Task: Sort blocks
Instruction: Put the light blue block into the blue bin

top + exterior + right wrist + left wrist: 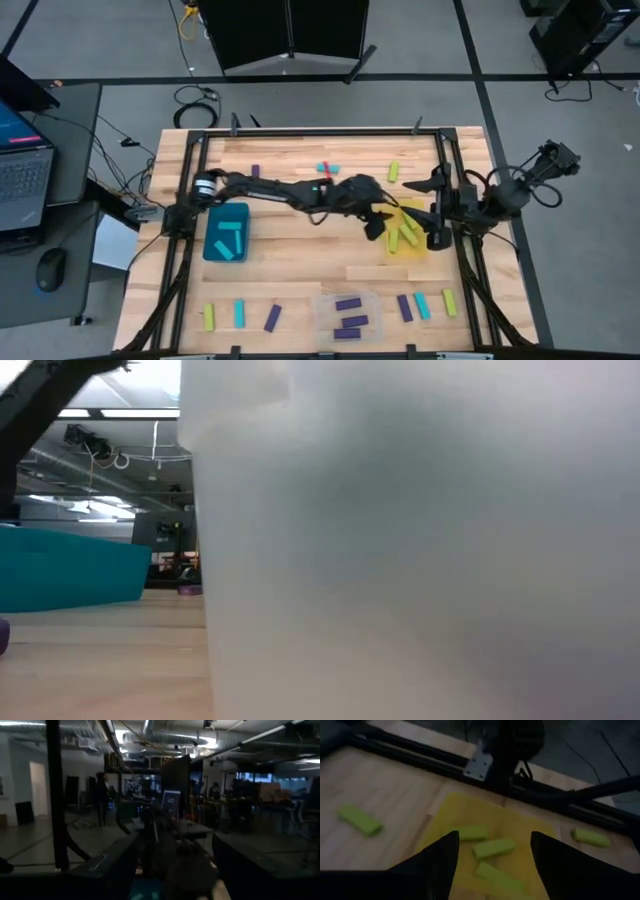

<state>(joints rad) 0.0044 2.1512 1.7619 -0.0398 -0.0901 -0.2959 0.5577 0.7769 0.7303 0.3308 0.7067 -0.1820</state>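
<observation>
The yellow bin point(408, 230) holds several yellow-green blocks point(492, 847). My left gripper point(494, 837) is open and empty, hovering over the bin's left side; it also shows in the high view point(378, 225). The teal bin point(225, 232) holds cyan blocks, and the clear bin point(350, 315) holds purple blocks. Loose blocks lie flat on the table: a yellow-green block point(393, 172), a purple block point(256, 171) and a cyan block point(330, 168) at the far side, and several along the near edge point(240, 313). My right gripper point(172, 840) is open and empty at the table's right point(420, 183).
Black frame rails point(445, 170) run round the table top. One yellow-green block point(357, 819) and another yellow-green block point(590, 837) lie on the wood on either side of the yellow bin. In the low view the clear bin's wall point(420, 560) fills most of the picture.
</observation>
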